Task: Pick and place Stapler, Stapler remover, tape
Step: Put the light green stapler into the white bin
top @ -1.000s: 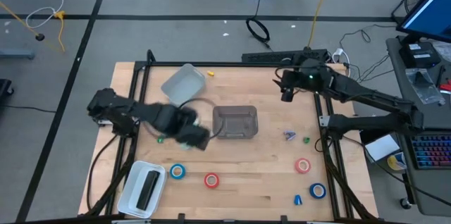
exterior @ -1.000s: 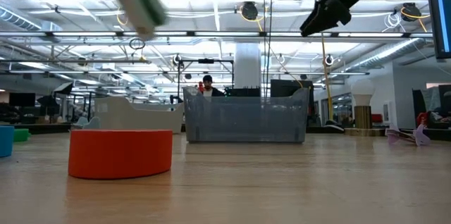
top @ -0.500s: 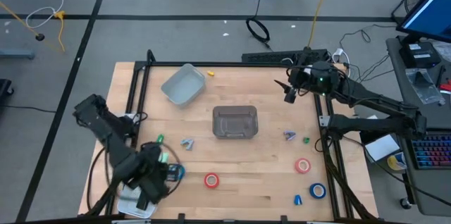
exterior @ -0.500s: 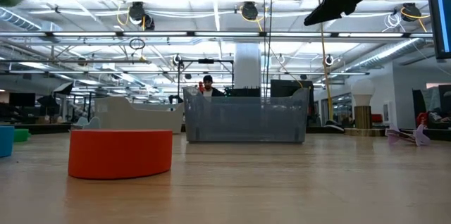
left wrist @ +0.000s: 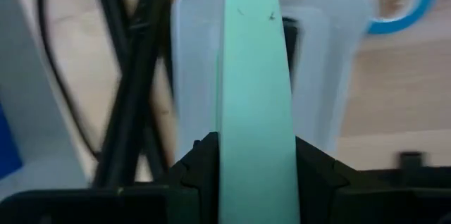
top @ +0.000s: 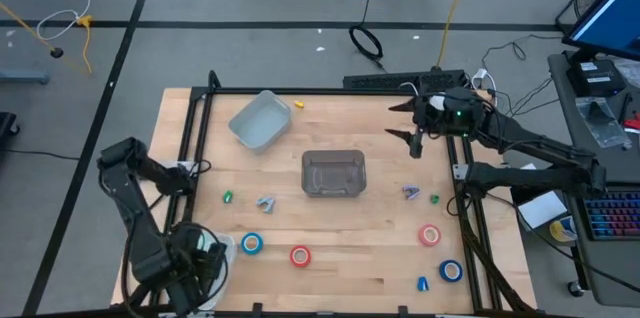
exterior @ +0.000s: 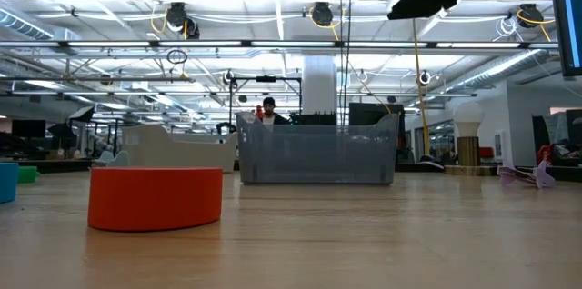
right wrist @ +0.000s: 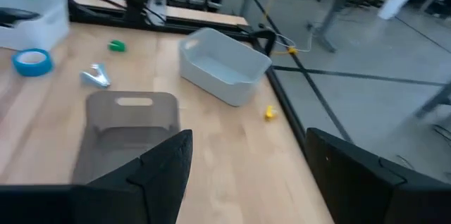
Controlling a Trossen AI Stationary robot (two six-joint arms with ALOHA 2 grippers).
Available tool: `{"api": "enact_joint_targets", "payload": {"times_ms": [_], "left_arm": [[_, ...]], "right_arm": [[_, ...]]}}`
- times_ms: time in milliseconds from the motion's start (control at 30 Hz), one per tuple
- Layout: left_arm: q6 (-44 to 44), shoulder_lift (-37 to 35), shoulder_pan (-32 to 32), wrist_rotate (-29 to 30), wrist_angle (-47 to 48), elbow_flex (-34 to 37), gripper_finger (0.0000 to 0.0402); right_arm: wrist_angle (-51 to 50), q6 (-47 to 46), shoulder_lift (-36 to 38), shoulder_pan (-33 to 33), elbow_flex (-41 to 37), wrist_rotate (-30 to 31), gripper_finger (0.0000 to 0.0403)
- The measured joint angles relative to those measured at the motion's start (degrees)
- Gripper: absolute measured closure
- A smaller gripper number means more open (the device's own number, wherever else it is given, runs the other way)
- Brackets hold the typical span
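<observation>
Stapler [left wrist: 254, 97], pale green, is clamped between the fingers of my left gripper [left wrist: 254, 160] and hangs directly above the white bin [left wrist: 190, 76] at the table's seven-o'clock corner; a second ago this gripper was near the table's middle beside the grey bin [top: 333, 173], and half a second ago it was only arriving at the white bin. My left arm now folds over that corner and covers the white bin in the overhead view. A blue tape roll [top: 252, 244] lies just at three o'clock of the white bin, with a red tape roll [top: 300, 255] further along; another red roll [top: 430, 235] and blue roll [top: 451, 271] lie toward five o'clock, all unmoved. My right gripper [top: 408, 121] waits at two o'clock with its fingers spread wide and empty, its wrist turned slightly since the earlier frame. No writing or brand mark can be read on any object.
</observation>
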State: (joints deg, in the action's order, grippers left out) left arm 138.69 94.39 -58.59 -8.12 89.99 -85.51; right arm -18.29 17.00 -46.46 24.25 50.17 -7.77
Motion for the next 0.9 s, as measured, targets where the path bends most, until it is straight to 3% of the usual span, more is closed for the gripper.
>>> {"api": "enact_joint_targets", "payload": {"times_ms": [333, 900], "left_arm": [[-1.1, 0.0, -0.8, 2.9, -0.7, 6.1, 0.0275], [-1.4, 0.2, -1.9, 2.7, -1.8, 6.3, 0.0275]], "right_arm": [[0.0, -0.1, 2.2, 0.0, 0.0, 0.1, 0.0135], [0.0, -0.1, 3.5, 0.0, 0.0, 0.2, 0.0135]]}}
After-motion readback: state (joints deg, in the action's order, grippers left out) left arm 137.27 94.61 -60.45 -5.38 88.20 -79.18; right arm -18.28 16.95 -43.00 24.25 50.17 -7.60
